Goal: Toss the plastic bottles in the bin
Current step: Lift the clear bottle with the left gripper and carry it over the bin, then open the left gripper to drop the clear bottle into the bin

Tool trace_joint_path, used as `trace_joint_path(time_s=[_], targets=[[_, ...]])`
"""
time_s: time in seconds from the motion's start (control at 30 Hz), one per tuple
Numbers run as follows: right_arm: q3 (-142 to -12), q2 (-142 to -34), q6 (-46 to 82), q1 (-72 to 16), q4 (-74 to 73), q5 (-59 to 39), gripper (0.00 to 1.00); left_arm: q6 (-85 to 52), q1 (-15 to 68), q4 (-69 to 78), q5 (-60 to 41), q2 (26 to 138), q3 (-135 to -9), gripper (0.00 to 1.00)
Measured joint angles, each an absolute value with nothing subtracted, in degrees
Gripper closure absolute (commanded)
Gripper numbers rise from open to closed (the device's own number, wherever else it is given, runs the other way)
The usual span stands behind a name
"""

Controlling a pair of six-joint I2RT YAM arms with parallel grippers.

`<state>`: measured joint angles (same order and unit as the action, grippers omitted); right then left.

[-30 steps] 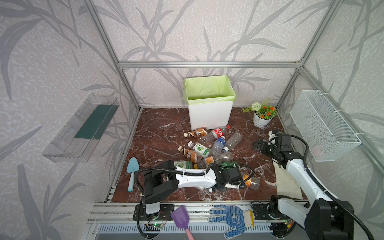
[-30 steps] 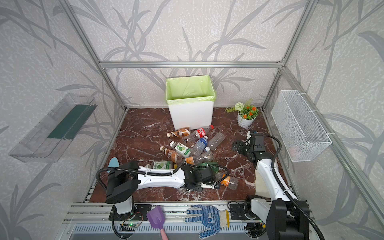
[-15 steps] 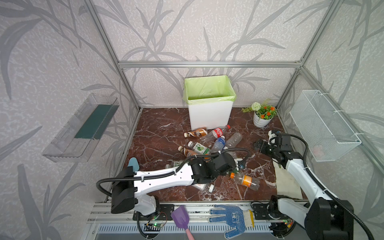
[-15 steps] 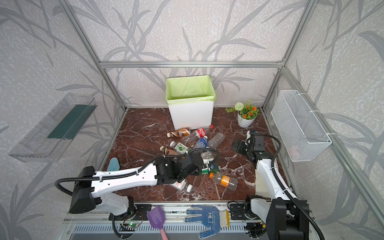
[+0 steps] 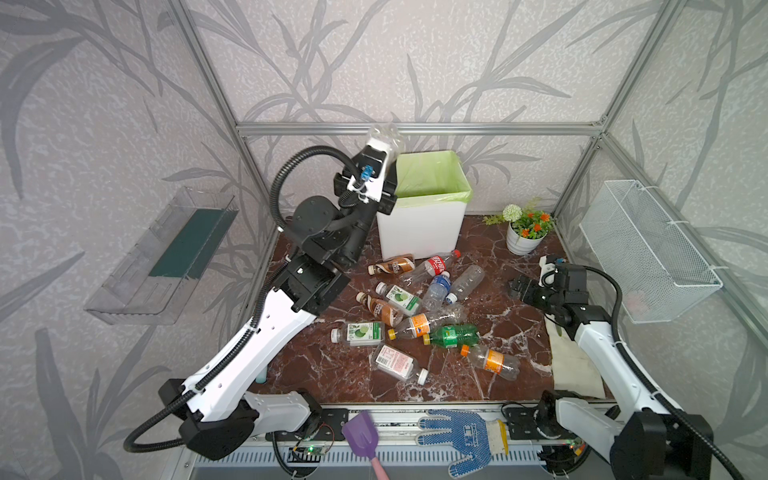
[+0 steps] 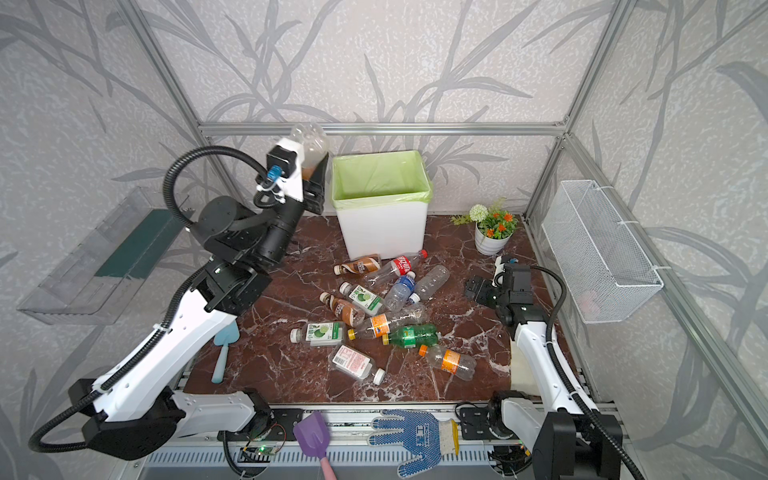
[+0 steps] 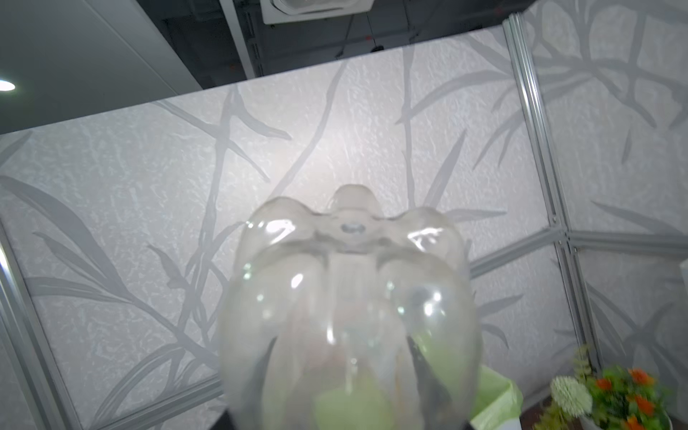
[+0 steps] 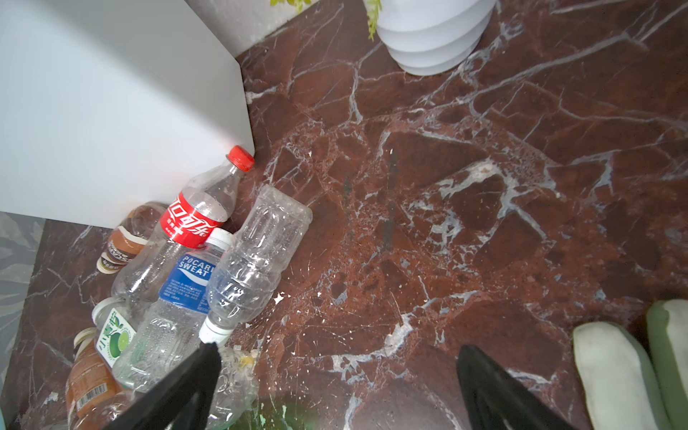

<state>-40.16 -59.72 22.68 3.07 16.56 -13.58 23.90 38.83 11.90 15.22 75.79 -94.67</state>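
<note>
My left gripper (image 5: 383,163) is raised high beside the bin's left rim, shut on a clear plastic bottle (image 5: 384,136) whose base points up. In the left wrist view that bottle (image 7: 346,298) fills the middle, with the dark fingers (image 7: 424,368) showing through it. The white bin (image 5: 419,226) with its green liner stands at the back. Several plastic bottles (image 5: 415,299) lie scattered on the marble floor in front of it, among them a red-labelled one (image 8: 190,219) and a green one (image 5: 451,334). My right gripper (image 5: 519,286) stands open low at the right, empty (image 8: 337,372).
A white flower pot (image 5: 525,239) stands right of the bin. A wire mesh basket (image 5: 648,249) hangs on the right wall, a clear shelf (image 5: 166,257) on the left wall. A blue trowel (image 6: 224,345), purple scoop (image 5: 361,432), glove (image 5: 457,436) and cloth (image 5: 577,365) lie near the front.
My left arm has risen from the bottle pile on the floor, carrying the clear bottle up and back to beside the bin's rim. The right arm has not moved.
</note>
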Motion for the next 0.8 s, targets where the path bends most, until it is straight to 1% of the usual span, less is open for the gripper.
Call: trace_joint_path(time_s=[0.03,0.1,0.13,0.17,0.23,0.27,0.37,0.47,0.53,0.63,0.8], targets=[[-40.23,-59.31,22.76,3.07,16.53,-13.63,0.01,21.96,37.12,12.82,14.06,77.49,-96.31,0.53],[-40.29,-58.61,23.07,3.03,16.49,-13.91,0.0,15.9,33.01,14.2,11.4,83.24,-100.9,0.49],[-40.32,-58.57,23.16,2.87,16.51,-14.06,0.0,13.17,31.22,14.46,10.52,86.24,-103.13,0.46],[-40.34,-58.61,23.27,2.63,16.56,-14.2,0.0,9.72,29.04,14.09,9.32,90.67,-106.52,0.41],[-40.36,-58.81,23.35,2.35,16.82,-14.57,0.0,4.47,26.39,11.88,7.4,99.39,-112.4,0.26],[-40.4,-58.85,23.35,2.2,17.1,-14.66,0.0,2.13,25.43,10.2,6.52,103.42,-114.52,0.21],[-40.4,-58.3,23.35,2.02,18.0,-14.48,0.0,-2.68,24.08,5.74,4.38,110.21,-115.0,0.01],[-40.4,-56.55,23.31,1.93,18.9,-13.98,0.0,-5.21,24.47,3.03,2.63,110.74,-114.21,0.01],[-40.64,-55.64,23.31,1.93,19.86,-13.72,0.0,-5.63,24.77,3.07,1.72,108.71,-114.21,0.01],[-41.36,-55.11,23.38,1.93,21.65,-13.06,0.0,-5.65,25.06,4.14,1.04,102.69,-112.97,0.01],[-42.15,-54.02,26.3,1.63,25.76,-11.49,0.01,-5.34,25.12,8.93,1.34,89.27,-104.62,0.01]])
